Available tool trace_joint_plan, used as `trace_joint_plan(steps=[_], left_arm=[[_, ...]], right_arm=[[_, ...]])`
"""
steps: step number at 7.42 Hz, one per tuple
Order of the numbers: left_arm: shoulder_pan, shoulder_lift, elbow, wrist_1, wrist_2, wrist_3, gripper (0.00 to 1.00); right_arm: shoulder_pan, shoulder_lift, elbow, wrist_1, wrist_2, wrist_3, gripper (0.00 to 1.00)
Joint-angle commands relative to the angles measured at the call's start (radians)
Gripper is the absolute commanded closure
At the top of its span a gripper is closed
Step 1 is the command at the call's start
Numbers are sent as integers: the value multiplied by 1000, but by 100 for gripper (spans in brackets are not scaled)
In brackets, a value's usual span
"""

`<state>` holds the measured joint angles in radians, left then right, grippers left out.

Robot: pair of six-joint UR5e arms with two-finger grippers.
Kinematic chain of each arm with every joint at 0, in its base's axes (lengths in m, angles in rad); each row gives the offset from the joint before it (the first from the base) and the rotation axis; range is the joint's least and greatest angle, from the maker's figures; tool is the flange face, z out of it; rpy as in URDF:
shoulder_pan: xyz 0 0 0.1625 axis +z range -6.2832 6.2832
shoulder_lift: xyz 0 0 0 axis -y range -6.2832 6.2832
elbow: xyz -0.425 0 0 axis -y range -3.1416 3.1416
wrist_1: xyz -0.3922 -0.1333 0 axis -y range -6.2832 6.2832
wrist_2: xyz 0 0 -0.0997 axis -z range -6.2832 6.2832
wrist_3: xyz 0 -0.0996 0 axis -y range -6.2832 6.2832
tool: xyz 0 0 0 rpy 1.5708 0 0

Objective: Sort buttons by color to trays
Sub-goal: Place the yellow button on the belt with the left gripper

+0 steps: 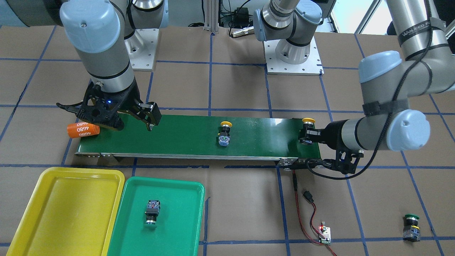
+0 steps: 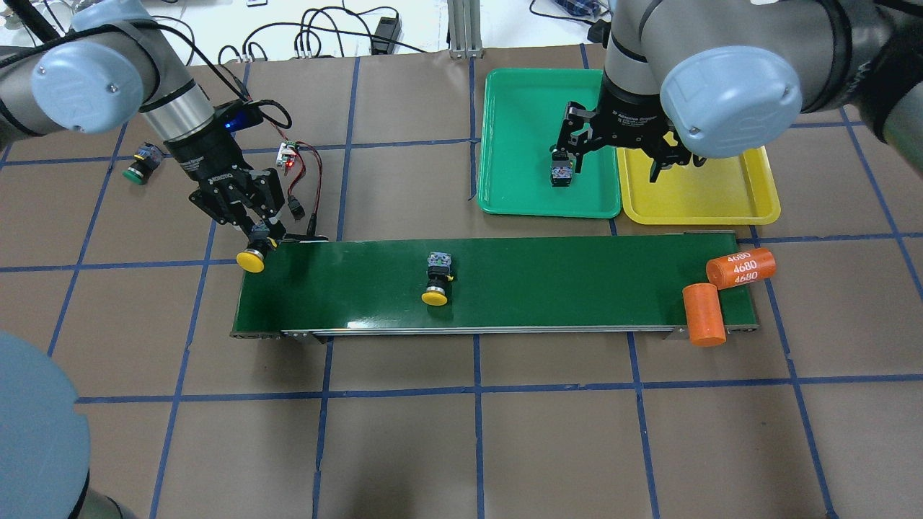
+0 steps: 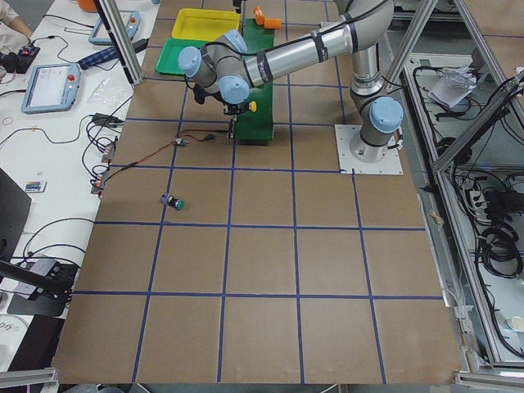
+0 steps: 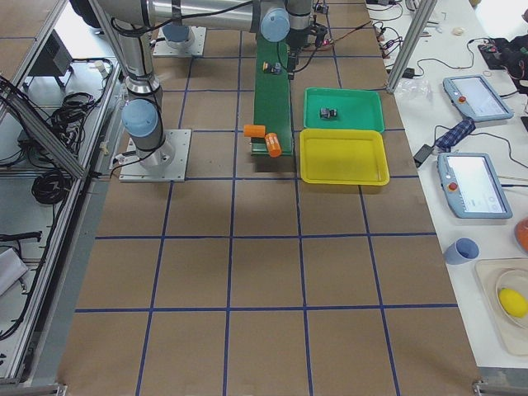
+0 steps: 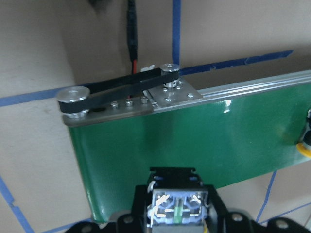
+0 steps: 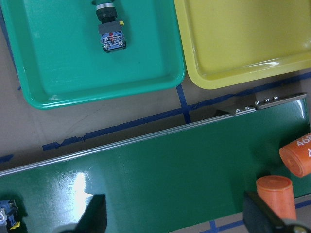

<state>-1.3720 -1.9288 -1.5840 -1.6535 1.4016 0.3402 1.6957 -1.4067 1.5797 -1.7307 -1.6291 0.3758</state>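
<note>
Brown paper-covered worktop (image 2: 461, 447) under long dark-green conveyor belt (image 2: 562, 281). Gripping yellow-capped black push-button (image 2: 251, 261) at belt end with left gripper (image 2: 258, 234); holding right gripper (image 2: 614, 167) wide open, empty.

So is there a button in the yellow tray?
No, the yellow tray shows only bare plastic; the one button in a tray lies in the green tray.

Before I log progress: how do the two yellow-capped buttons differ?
Grip: the yellow-capped push-button in the left gripper is clamped between its fingers; the other yellow-capped push-button lies free. Place: the clamped one is at the end of the dark-green conveyor belt, the free one mid-belt. Both point caps toward the robot.
</note>
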Motion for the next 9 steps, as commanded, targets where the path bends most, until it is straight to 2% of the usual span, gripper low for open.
trace_joint_plan(steps=[1, 2, 3, 4, 5, 7, 9], left_arm=[[-22, 53, -163, 232, 37, -29, 100], [-44, 39, -165, 283, 39, -83, 100], [-61, 40, -150, 302, 39, -139, 93], [-71, 60, -171, 299, 36, -150, 1], [-70, 63, -188, 299, 33, -138, 0], [-62, 79, -156, 301, 25, -136, 0], [17, 29, -2, 281, 39, -91, 0]], right_arm=[[1, -3, 3, 16, -2, 0, 0], [1, -3, 6, 14, 5, 0, 0], [2, -3, 10, 14, 11, 0, 0], [4, -2, 10, 16, 11, 0, 0], [6, -3, 13, 17, 8, 0, 0], [6, -6, 46, 4, 11, 2, 0], [12, -6, 49, 8, 14, 6, 0]])
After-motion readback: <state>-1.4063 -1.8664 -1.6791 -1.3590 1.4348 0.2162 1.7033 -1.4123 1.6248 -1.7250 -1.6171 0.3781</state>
